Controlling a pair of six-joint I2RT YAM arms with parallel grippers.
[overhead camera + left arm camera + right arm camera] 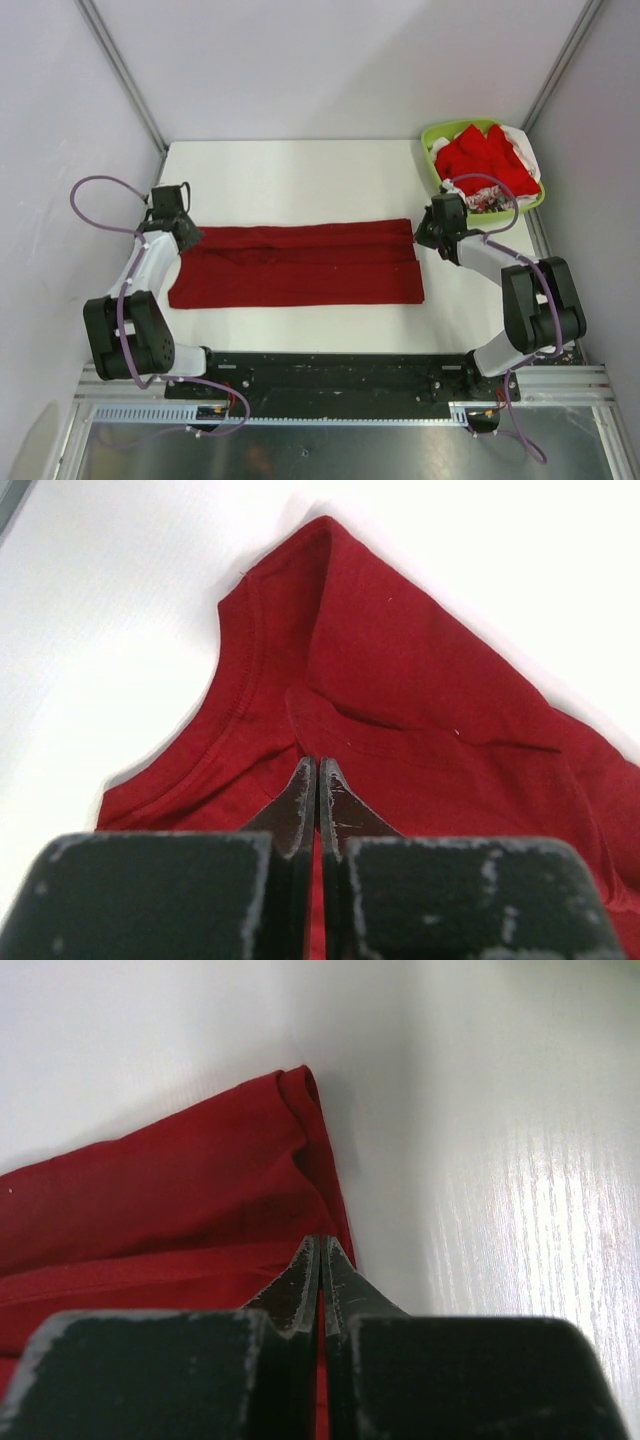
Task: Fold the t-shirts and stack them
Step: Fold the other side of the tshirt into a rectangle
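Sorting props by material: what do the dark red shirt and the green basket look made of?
The dark red shirt: matte knit cloth, likely cotton; stitched collar seam, soft folds. The green basket: probably plastic; smooth, even lime colour, rigid rim.

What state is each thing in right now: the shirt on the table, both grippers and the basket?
Dark red shirt: lying flat, folded into a long band.
Left gripper: shut, tips at the shirt's left end.
Right gripper: shut, tips at the shirt's right end.
Basket: upright, holding bunched red and white clothes.
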